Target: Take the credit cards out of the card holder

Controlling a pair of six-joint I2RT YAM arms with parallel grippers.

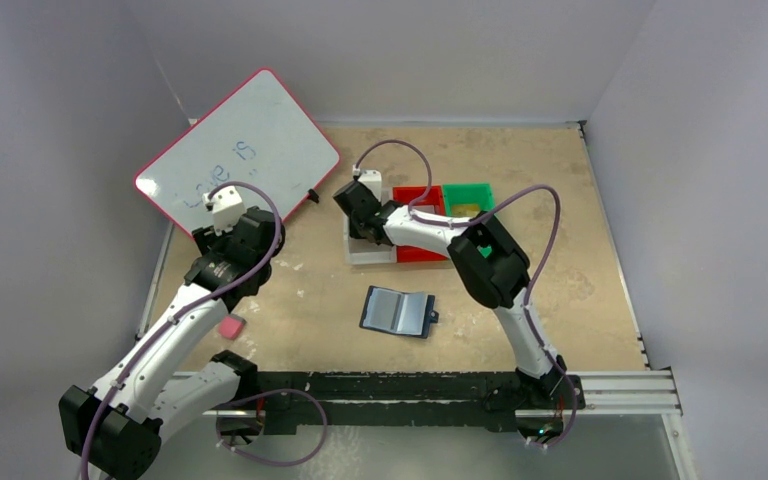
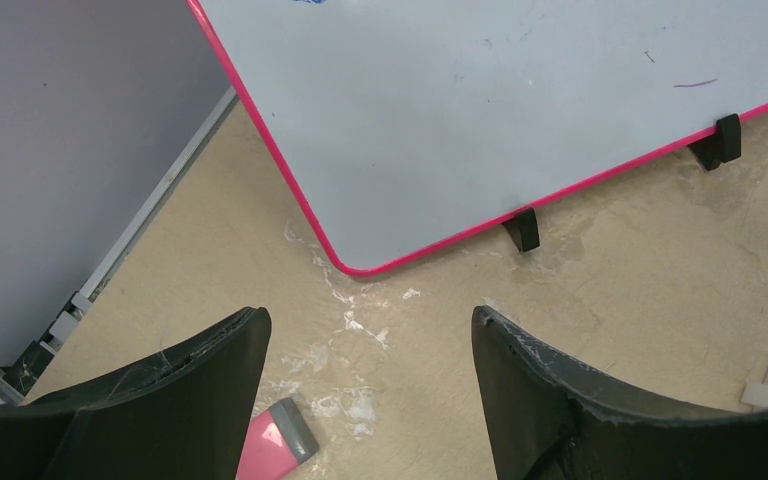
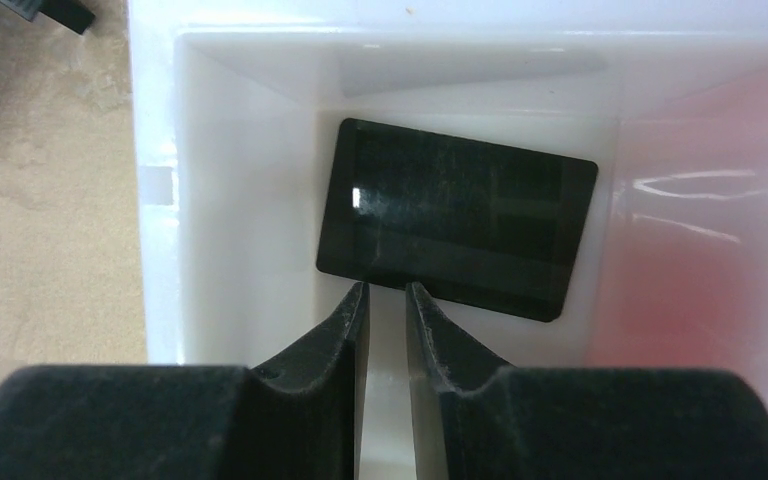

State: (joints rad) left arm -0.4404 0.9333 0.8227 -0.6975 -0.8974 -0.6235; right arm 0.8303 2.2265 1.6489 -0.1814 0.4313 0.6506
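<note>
Right gripper (image 3: 387, 290) hangs over the white bin (image 3: 160, 190), its fingers (image 3: 345, 330) nearly closed, a slim gap between them and nothing in it. The black card (image 3: 457, 232) lies flat on the bin floor just ahead of the tips. Left gripper (image 2: 370, 350) stands wide apart and holds nothing, near the whiteboard (image 2: 480, 110). The card holder (image 1: 398, 311) lies open, well behind the right fingers. Risk: narrow fingers returning may scrape across a remaining card flush in its pocket or drag the unpinned holder.
</note>
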